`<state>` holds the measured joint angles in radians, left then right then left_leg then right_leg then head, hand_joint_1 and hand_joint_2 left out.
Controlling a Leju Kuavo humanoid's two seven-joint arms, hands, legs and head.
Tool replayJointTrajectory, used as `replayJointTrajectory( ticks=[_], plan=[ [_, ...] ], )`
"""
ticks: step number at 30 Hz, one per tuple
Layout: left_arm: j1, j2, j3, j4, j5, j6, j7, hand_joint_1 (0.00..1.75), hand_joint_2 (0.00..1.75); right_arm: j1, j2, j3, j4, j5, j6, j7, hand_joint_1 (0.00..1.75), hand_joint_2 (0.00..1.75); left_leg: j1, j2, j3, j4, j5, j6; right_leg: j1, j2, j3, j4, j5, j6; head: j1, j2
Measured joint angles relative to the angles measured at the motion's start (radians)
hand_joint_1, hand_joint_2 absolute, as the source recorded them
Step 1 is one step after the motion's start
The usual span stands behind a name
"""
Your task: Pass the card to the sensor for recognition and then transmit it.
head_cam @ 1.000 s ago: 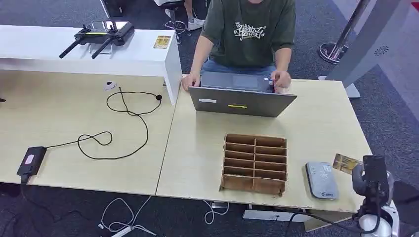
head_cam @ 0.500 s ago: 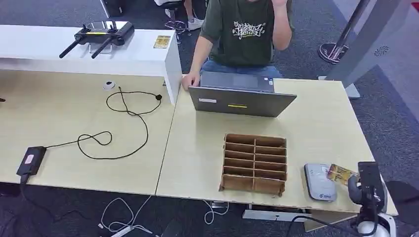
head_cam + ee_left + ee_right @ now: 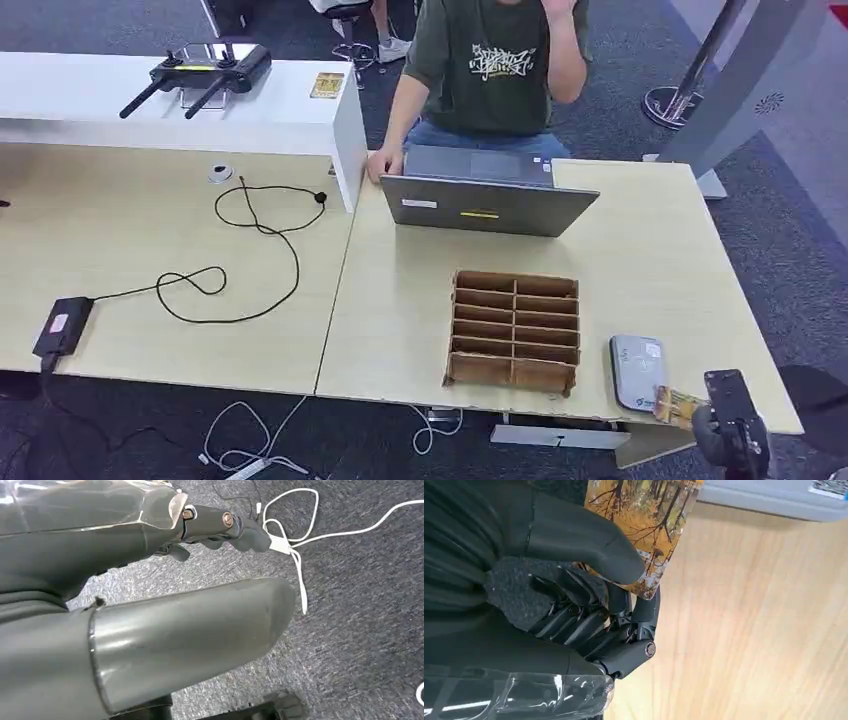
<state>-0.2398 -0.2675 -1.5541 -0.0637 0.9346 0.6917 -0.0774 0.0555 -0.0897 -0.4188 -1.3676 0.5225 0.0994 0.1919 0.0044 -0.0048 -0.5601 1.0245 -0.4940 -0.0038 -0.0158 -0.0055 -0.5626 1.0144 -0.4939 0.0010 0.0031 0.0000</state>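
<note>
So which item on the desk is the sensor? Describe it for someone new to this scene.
Start at the light wooden table with the laptop. Right of the brown cardboard divider tray, near the front edge, lies the sensor: a flat grey rounded pad, the one grey slab there.

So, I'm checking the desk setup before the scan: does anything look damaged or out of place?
The brown divider tray looks worn: its front left corner is ragged. A black cable sprawls in loose loops across the left table. Nothing is spilled.
</note>
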Motion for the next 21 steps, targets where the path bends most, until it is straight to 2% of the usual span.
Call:
replayJointTrajectory(
  ticks=[3,15,21],
  plan=[
    [0.006,0.01,0.0,-0.023,0.0,-0.011,0.056,0.0,0.0,0.003,0.01,-0.008,0.007,0.012,0.012,-0.007,1.75,1.75,0.0,0.0,0.0,0.0,0.0,0.0,0.0,0.0,0.0,0.0,0.0,0.0,0.0,0.0],
    [0.012,0.026,0.0,-0.081,-0.028,-0.001,0.097,0.0,0.0,-0.009,0.022,-0.023,0.036,0.039,0.008,-0.008,1.75,1.75,0.0,0.001,0.001,0.0,0.0,0.0,0.0,0.0,0.001,0.0,0.0,0.0,0.0,0.0],
    [0.011,0.029,0.0,-0.089,-0.055,0.003,0.109,0.0,0.0,-0.009,0.032,-0.023,0.032,0.074,-0.061,-0.033,1.75,1.75,0.0,0.001,0.001,0.0,0.0,0.0,0.0,0.0,0.002,0.0,0.001,0.001,0.0,0.0]
  ],
)
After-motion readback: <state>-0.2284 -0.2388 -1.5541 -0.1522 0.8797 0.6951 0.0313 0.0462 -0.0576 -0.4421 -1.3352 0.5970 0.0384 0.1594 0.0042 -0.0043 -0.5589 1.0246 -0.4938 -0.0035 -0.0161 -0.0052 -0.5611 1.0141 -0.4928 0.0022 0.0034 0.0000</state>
